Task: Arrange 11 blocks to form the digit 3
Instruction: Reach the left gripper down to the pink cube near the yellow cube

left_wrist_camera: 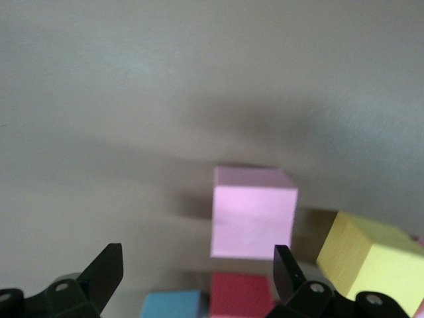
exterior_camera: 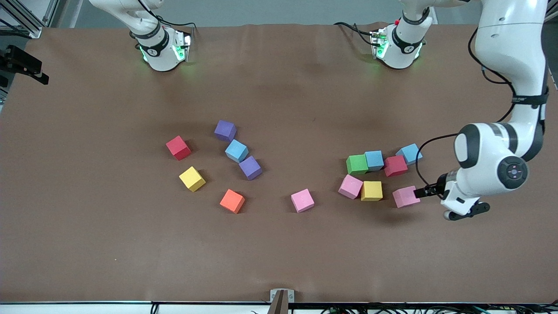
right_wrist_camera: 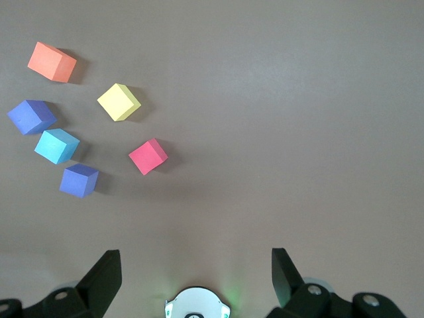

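Left tool (exterior_camera: 422, 192) low, open; right tool (right_wrist_camera: 195, 271) open

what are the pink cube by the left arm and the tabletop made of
Pink cube: probably foam, matte; it has an even pastel colour, no glare, and a faint crease across one face. Tabletop: looks like a brown matte sheet or paper cover, showing only soft, diffuse light patches and slight rippling along its edge near the robot bases.

brown table (exterior_camera: 279, 261) covering nearly all of the front view, matte, faintly creased. grey floor (exterior_camera: 261, 11) along the top edge. metal frame (exterior_camera: 26, 17) at the top corner by the right arm's end. black right gripper high above the table edge there. small bracket (exterior_camera: 282, 298) at the middle of the near edge, cables (exterior_camera: 392, 308) along it. soft, even light, faint shadows.
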You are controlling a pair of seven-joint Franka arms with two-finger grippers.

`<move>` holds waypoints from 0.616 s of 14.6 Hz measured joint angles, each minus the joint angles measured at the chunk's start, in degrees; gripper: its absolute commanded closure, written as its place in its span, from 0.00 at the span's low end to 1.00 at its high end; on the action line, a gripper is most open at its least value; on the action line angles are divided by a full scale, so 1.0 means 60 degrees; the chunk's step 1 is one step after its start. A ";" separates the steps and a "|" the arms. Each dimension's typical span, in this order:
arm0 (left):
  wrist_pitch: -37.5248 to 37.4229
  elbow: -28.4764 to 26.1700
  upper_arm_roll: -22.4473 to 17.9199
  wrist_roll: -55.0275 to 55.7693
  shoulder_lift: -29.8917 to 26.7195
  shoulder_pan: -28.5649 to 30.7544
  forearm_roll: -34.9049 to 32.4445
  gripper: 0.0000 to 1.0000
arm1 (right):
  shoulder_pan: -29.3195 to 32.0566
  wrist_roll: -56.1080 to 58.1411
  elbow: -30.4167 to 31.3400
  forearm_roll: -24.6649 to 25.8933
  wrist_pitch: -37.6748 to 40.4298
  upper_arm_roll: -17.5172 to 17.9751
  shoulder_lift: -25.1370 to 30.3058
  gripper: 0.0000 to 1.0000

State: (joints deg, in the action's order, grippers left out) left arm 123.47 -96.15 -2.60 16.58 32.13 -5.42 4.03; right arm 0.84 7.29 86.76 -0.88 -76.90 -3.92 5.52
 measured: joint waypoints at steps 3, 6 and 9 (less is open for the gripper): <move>0.0748 -0.0124 0.0003 0.0490 0.0315 -0.0266 0.0000 0.00 | 0.0000 0.0002 0.0000 0.0000 0.0000 -0.0001 -0.0001 0.00; 0.1656 -0.0500 0.0001 0.0504 0.0459 -0.0281 0.0000 0.00 | 0.0000 0.0003 0.0000 0.0000 0.0009 -0.0001 -0.0013 0.00; 0.1864 -0.0597 0.0002 0.0504 0.0608 -0.0317 0.0000 0.01 | 0.0000 0.0003 0.0000 0.0000 0.0038 -0.0006 -0.0028 0.00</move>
State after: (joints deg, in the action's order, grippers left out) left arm 134.65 -99.74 -2.58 19.61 35.78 -7.33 4.03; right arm 0.84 7.30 86.76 -0.88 -76.67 -3.95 5.35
